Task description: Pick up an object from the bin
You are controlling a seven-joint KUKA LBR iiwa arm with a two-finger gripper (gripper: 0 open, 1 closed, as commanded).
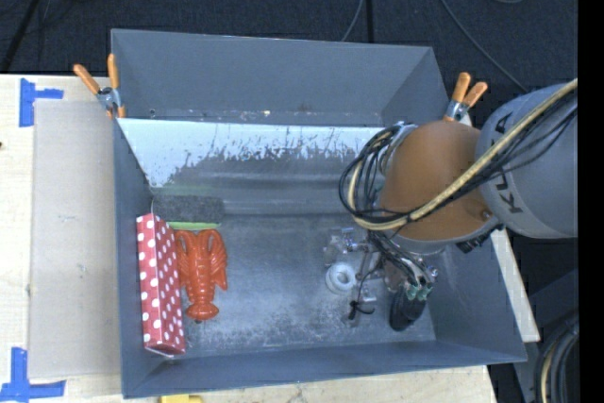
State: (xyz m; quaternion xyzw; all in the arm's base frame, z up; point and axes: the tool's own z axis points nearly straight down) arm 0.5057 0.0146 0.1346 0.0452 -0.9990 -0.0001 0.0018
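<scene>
My gripper (370,271) hangs low over the right front part of the bin floor, under the arm's orange cover. A small white round thing (340,277) lies close against its left side; whether the gripper touches it I cannot tell. A small dark thing (404,312) with a green spot lies just to its right, near the bin's right wall. A red toy lobster (201,271) lies far off at the left of the bin.
A red box with white dots (159,283) stands along the left wall, touching the lobster. Behind them lie a dark grey sponge (189,209) and a green strip (193,226). Bare floor stretches between the lobster and the gripper.
</scene>
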